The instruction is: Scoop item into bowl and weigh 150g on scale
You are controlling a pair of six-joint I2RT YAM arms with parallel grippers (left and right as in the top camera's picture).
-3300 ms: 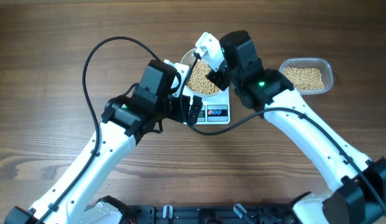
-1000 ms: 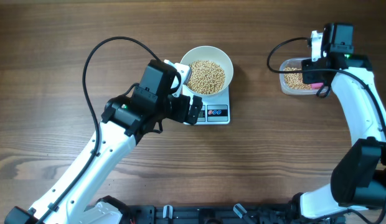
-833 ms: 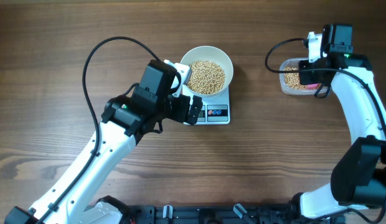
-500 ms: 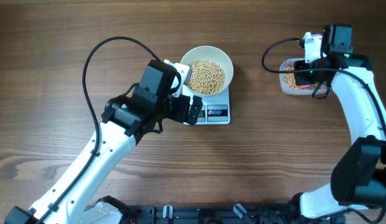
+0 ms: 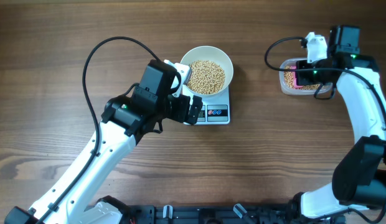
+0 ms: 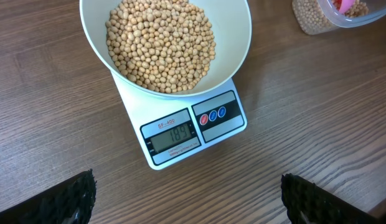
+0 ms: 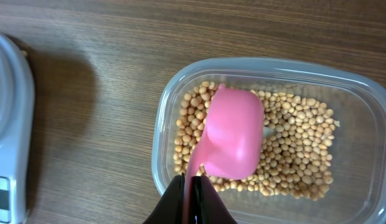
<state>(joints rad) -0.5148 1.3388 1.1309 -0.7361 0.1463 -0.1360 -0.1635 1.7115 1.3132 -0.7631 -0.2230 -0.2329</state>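
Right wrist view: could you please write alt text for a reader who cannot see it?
The right gripper, shut on the handle of a pink scoop, holds it over tan beans in a clear plastic tub on a wooden table. The edge of the white scale shows at far left.

Bright, even light casts soft shadows; all three views are mostly sharp.
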